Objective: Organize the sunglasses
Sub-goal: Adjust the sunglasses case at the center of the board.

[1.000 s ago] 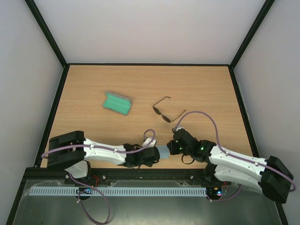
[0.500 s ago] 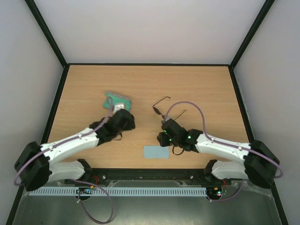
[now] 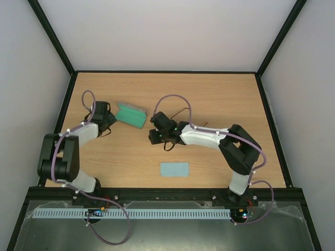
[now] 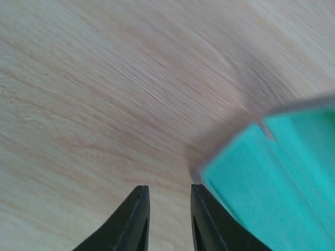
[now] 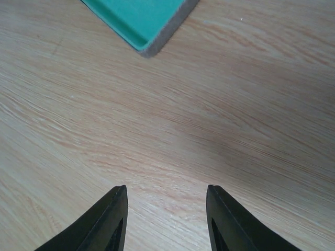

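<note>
The sunglasses (image 3: 181, 111) lie mid-table, mostly hidden under my right arm; only a thin dark temple arm shows. They are in neither wrist view. The grey case with green lining (image 3: 131, 115) lies open to their left. My right gripper (image 3: 153, 135) is open and empty, low over bare wood just right of the case, whose corner (image 5: 144, 23) shows ahead of the fingers (image 5: 166, 209). My left gripper (image 3: 111, 121) is open and empty at the case's left end, its right finger beside the case corner (image 4: 261, 178).
A light blue rectangular cloth (image 3: 174, 169) lies flat near the front edge, between the arm bases. Black frame rails border the table (image 3: 225, 94) on all sides. A purple cable (image 3: 172, 96) arcs over the right arm.
My left gripper has swung from near the case's front to its left end. My right gripper has moved left and back, past the sunglasses, toward the case. The cloth has not moved in the last half second.
</note>
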Tool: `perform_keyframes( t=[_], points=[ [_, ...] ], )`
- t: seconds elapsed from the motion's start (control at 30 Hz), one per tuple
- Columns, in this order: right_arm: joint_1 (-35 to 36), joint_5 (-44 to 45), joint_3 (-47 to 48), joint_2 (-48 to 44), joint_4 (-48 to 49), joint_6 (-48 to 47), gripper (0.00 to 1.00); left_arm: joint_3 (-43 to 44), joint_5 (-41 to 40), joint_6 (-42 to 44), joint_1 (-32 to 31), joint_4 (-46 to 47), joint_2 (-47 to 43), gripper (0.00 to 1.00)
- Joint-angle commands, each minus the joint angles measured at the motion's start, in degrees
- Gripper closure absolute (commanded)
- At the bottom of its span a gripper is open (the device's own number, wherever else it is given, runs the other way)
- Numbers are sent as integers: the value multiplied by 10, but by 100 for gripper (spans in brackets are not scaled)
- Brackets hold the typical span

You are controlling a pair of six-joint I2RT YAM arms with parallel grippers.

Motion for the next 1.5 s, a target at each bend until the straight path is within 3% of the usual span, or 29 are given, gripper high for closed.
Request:
perform_keyframes(
  t=[0.0, 0.17, 0.3, 0.67, 1.47],
  points=[
    [-6, -8, 28, 36, -20, -12, 57, 49, 81, -7, 29, 72, 75, 78],
    [-9, 15, 88, 91, -24, -18, 49, 71, 63, -6, 29, 69, 114, 79],
    [-9, 45, 147, 146, -29, -20, 42, 88, 44, 3, 29, 61, 127, 74],
    [-11, 131, 299, 277, -61, -10, 45, 78, 33, 10, 28, 57, 126, 73],
    [-39, 105, 201, 227, 76, 42, 48, 43, 53, 27, 24, 49, 59, 75]
  ],
)
